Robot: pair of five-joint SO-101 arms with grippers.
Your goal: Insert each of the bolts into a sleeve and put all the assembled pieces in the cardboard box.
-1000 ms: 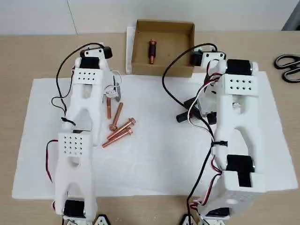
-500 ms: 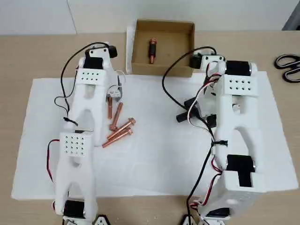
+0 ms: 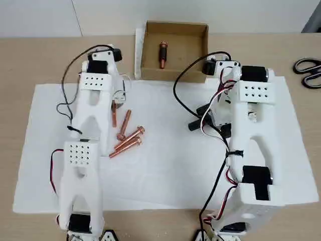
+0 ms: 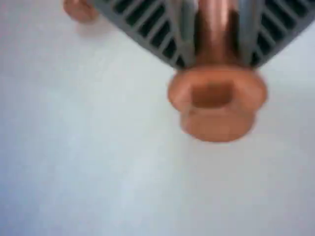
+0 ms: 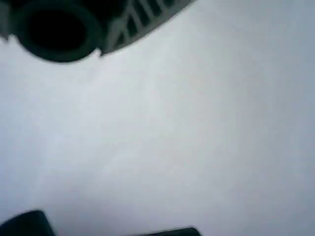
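My left gripper [image 3: 116, 100] is shut on a copper bolt [image 3: 114, 114] over the white sheet; in the left wrist view its hex head [image 4: 216, 103] hangs below the grey ribbed fingers [image 4: 142, 19]. Three loose bolts [image 3: 128, 136] lie just beside it. My right gripper [image 3: 214, 114] is low over the sheet's right half among black sleeves [image 3: 196, 125]. One sleeve [image 5: 56, 32] sits open-ended against its ribbed finger [image 5: 135, 19], apparently held. The cardboard box [image 3: 198, 50] at the back holds one assembled piece [image 3: 163, 54].
The white sheet [image 3: 170, 175] covers the middle of the wooden table. Scissors [image 3: 307, 70] lie at the far right edge. Black cables [image 3: 180, 95] loop from the right arm toward the box. Two more dark sleeves [image 5: 167, 231] lie near the right gripper.
The left arm swung slightly right, then back left, with the bolt still in its gripper. The right arm has barely moved.
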